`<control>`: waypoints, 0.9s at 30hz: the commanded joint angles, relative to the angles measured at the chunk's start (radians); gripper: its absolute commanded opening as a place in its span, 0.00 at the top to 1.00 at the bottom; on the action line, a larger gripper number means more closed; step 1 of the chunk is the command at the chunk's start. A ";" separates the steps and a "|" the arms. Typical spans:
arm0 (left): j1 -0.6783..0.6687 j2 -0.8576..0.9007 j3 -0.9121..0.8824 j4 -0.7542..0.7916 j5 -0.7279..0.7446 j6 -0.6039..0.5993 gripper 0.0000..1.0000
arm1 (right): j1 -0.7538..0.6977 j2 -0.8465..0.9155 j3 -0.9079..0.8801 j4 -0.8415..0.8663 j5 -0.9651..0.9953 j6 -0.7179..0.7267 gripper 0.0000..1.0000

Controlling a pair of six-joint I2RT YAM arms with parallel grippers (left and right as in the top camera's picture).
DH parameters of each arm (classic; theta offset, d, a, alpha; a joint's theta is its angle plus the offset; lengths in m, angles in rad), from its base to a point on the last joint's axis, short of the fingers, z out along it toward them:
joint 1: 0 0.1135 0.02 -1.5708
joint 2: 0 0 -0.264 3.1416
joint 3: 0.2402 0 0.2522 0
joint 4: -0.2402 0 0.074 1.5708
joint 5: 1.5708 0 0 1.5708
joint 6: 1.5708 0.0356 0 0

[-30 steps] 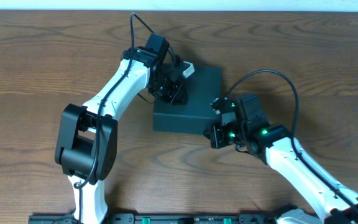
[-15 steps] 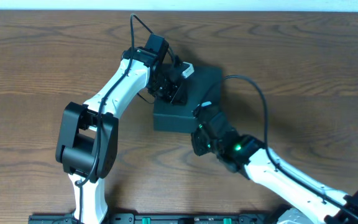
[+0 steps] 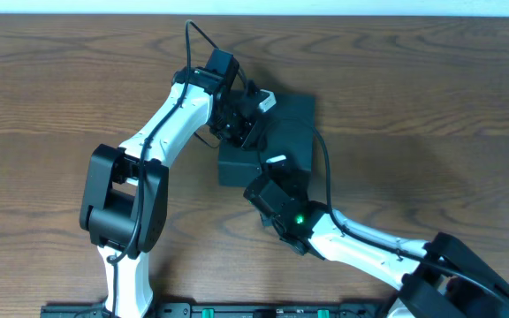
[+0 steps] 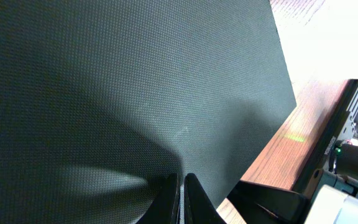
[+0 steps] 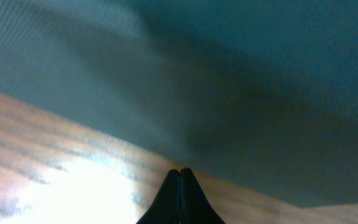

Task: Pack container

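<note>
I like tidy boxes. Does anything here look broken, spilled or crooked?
Nothing looks spilled or broken. The container is closed; it just sits a little turned on the table. The left tool and right tool are both shut, close to it.

Overhead: container (image 3: pixel 299 110) sits on the table (image 3: pixel 60 88), just above frame centre. Left arm (image 3: pixel 170 119) runs from its base at lower left up and right, its end over the container's upper-left corner. Right arm (image 3: pixel 360 243) comes in from lower right, runs left along the bottom, then turns up over the container's front edge.

Left wrist view: left gripper (image 4: pixel 180 186) is at bottom centre. The container fills the left and middle, with a table strip on the right and right-arm parts at lower right.

Right wrist view: right gripper (image 5: pixel 180 177) is at bottom centre, container across the top, table below it.
</note>
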 commanded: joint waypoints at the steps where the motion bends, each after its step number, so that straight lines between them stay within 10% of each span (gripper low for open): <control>1: -0.003 0.043 -0.005 -0.016 -0.034 0.022 0.94 | 0.011 -0.001 -0.005 0.015 0.091 0.027 0.99; 17: -0.003 0.043 -0.005 -0.022 -0.034 0.028 0.94 | 0.009 0.093 -0.005 0.152 0.166 0.060 0.98; 27: -0.003 0.037 0.034 -0.054 -0.055 -0.006 0.94 | 0.024 -0.454 -0.004 -0.167 0.177 -0.010 0.98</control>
